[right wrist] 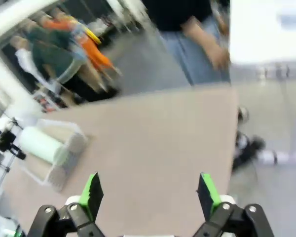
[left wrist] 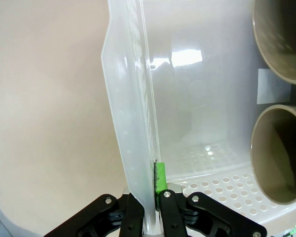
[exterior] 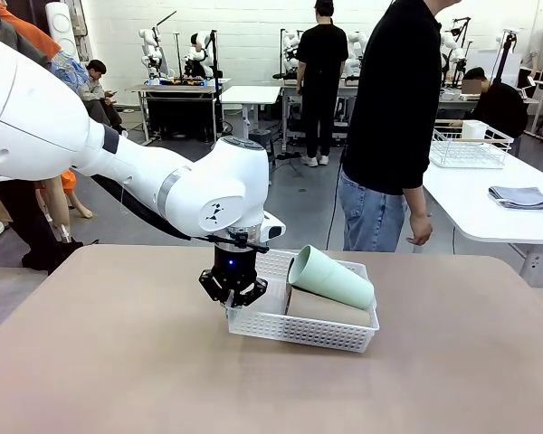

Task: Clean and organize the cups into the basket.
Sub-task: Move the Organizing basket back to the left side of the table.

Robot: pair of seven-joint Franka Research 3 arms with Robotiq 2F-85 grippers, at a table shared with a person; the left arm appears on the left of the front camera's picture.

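The white lattice basket [exterior: 300, 331] sits mid-table, and my left gripper [exterior: 233, 297] is shut on the rim of its left end. In the left wrist view the basket wall [left wrist: 133, 128] stands pinched between the fingers, one green pad [left wrist: 160, 177] showing inside. A mint green cup [exterior: 330, 278] lies tilted on top of a taupe cup [exterior: 326, 309] in the basket. Two taupe cups [left wrist: 282, 42] [left wrist: 281, 154] lie side by side with their open mouths toward the left wrist camera. My right gripper [right wrist: 149, 195] hangs open above bare table, far from the basket [right wrist: 64, 165] and the mint cup [right wrist: 42, 144].
A person [exterior: 398, 127] stands at the table's far side, one hand [exterior: 421, 228] hanging by the edge. On a white table at the right are a wire basket [exterior: 471, 145] and a folded grey cloth [exterior: 522, 196]. The brown table [exterior: 118, 362] spreads wide around the basket.
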